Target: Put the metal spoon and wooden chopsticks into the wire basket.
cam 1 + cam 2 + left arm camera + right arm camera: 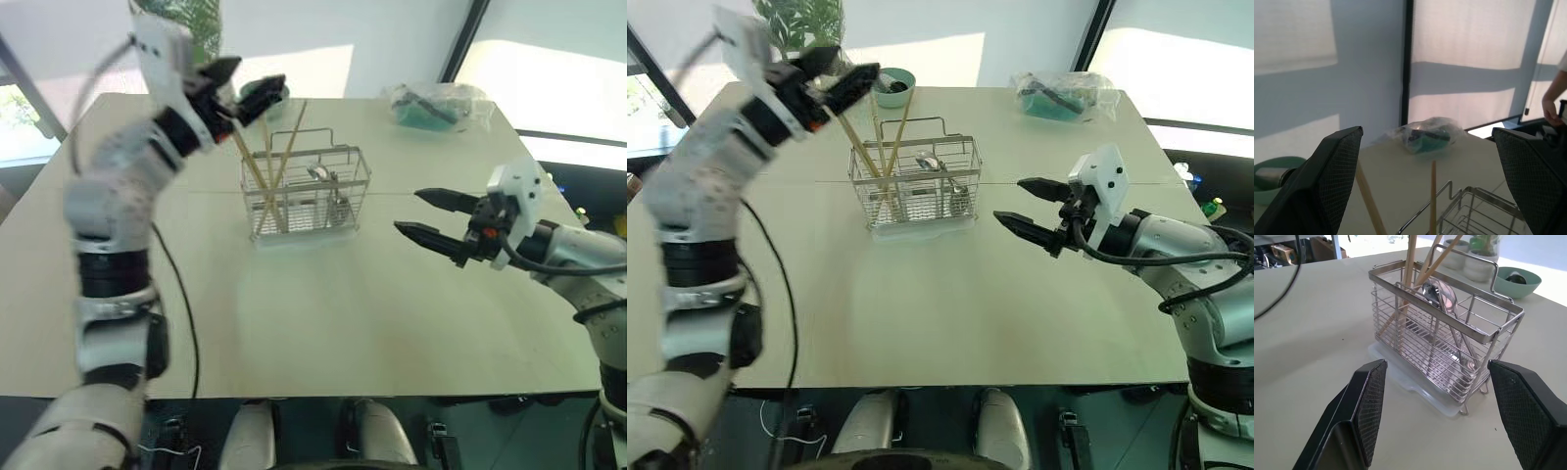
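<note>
Chopsticks (266,162) made of pale wood stand in the wire basket (306,193), leaning and crossing like a tent. Their tops stick up high above the rim. The metal spoon (1449,308) is in there too, bowl end up, thin and shiny, in the part of the basket next to the sticks. So both things look to be inside, and the job seems nearly finished.

The basket sits on the table (323,323) a little toward 12 o'clock from the middle. It is made of thin silver wires in a grid, with a loop handle on top and a clear flat tray under it. At 1 o'clock, far back, lies a crinkly plastic bag (436,103). A small teal bowl (893,86) sits at about 11 o'clock from the basket.

The left gripper (250,80) is up by the stick tops, at about 11 o'clock from the basket, with its fingers spread wide and nothing in them. The right gripper (423,215) hangs at 3 o'clock from the basket, fingers spread apart too, holding nothing.

To do this part well, I think the left arm should pull away slowly and straight, so it does not bump the tall sticks. They are light and smooth and could tip out.
</note>
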You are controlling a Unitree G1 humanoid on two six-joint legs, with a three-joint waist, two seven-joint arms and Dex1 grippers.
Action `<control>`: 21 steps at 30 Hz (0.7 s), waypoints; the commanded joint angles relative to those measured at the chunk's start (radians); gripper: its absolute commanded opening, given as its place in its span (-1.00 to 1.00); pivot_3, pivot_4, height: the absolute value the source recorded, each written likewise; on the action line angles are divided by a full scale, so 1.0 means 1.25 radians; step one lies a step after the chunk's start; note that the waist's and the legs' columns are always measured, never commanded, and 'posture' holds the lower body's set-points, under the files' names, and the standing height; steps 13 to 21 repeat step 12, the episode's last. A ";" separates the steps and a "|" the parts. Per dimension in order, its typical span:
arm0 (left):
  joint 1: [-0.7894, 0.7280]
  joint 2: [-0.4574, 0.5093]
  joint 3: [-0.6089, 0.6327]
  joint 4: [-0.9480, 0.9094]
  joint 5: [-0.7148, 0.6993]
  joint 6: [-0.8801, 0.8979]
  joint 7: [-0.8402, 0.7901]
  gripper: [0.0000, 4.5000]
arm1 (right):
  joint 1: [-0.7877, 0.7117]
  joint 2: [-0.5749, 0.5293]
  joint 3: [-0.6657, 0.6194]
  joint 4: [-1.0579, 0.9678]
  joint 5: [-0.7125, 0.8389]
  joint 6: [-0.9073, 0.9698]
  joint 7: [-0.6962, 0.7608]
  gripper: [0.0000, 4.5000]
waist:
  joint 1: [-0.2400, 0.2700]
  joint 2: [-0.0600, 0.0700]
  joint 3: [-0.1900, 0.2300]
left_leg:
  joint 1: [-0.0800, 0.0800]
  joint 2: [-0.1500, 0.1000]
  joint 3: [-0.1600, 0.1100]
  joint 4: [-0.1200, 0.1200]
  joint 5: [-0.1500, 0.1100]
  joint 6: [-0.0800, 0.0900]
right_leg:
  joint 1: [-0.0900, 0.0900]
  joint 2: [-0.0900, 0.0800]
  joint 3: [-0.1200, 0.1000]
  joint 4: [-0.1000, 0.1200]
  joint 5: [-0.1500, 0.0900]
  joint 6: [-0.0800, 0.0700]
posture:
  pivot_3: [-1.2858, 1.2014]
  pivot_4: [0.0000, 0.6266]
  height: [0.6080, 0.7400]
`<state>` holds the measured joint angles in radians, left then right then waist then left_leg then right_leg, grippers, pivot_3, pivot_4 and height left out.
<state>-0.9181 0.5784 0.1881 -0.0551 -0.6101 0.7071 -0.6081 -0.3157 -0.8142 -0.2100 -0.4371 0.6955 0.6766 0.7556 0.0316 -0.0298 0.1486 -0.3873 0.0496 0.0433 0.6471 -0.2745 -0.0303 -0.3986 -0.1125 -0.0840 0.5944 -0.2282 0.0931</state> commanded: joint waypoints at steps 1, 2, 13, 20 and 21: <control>0.021 0.132 0.009 -0.044 -0.029 0.044 -0.139 0.97 | -0.024 -0.019 -0.001 0.029 -0.032 -0.045 0.035 0.52 | -0.001 0.001 0.000 | 0.000 0.000 0.000 0.000 0.000 0.000 | 0.000 0.000 0.000 0.000 0.000 -0.001 | 0.03 -0.52 0.65; 0.052 0.184 0.008 -0.045 -0.021 0.035 -0.188 0.97 | -0.030 -0.021 0.001 0.041 -0.038 -0.052 0.044 0.52 | -0.002 0.002 0.000 | 0.000 0.000 0.000 0.000 0.000 0.000 | 0.000 0.000 0.000 -0.001 -0.001 -0.001 | 0.03 -0.52 0.65; 0.308 0.399 0.098 -0.121 -0.053 0.044 -0.365 0.97 | -0.076 -0.014 0.023 0.102 -0.072 -0.087 0.095 0.52 | -0.009 0.003 0.001 | -0.002 0.000 0.001 0.000 0.000 0.000 | -0.003 -0.001 0.000 -0.001 -0.001 -0.002 | 0.03 -0.52 0.65; 0.308 0.399 0.098 -0.121 -0.053 0.044 -0.365 0.97 | -0.076 -0.014 0.023 0.102 -0.072 -0.087 0.095 0.52 | -0.009 0.003 0.001 | -0.002 0.000 0.001 0.000 0.000 0.000 | -0.003 -0.001 0.000 -0.001 -0.001 -0.002 | 0.03 -0.52 0.65; 0.308 0.399 0.098 -0.121 -0.053 0.044 -0.365 0.97 | -0.076 -0.014 0.023 0.102 -0.072 -0.087 0.095 0.52 | -0.009 0.003 0.001 | -0.002 0.000 0.001 0.000 0.000 0.000 | -0.003 -0.001 0.000 -0.001 -0.001 -0.002 | 0.03 -0.52 0.65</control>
